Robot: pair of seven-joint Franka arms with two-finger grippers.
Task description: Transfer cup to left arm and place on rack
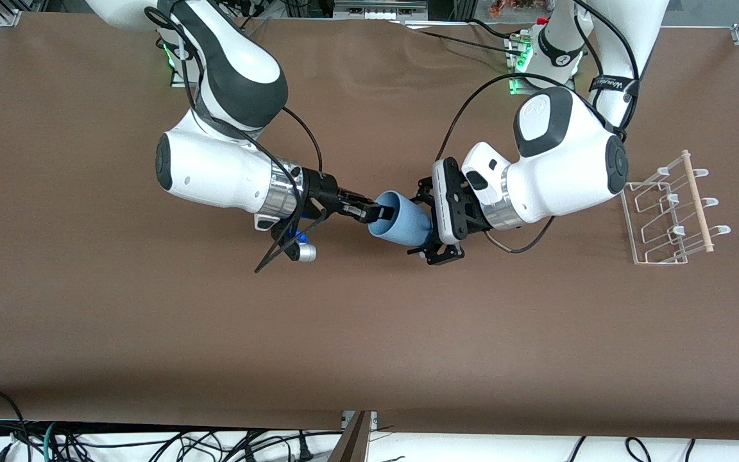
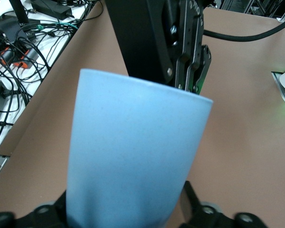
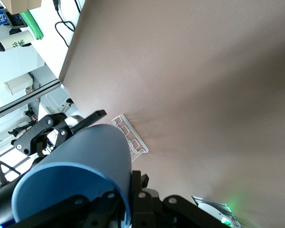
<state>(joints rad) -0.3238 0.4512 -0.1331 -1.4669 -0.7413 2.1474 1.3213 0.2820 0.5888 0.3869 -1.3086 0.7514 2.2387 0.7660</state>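
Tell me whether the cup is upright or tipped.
Tipped. The cup lies on its side in the air over the table, mouth toward the right gripper, base toward the left gripper.

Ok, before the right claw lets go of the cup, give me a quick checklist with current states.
1. Right claw pinching cup rim: ok.
2. Left claw straddling cup base: ok.
3. Left claw fully clamped on cup: cannot tell.
4. Cup held clear above table: ok.
5. Rack upright at the left arm's end of the table: ok.
6. Cup on rack: not ok, not yet done.
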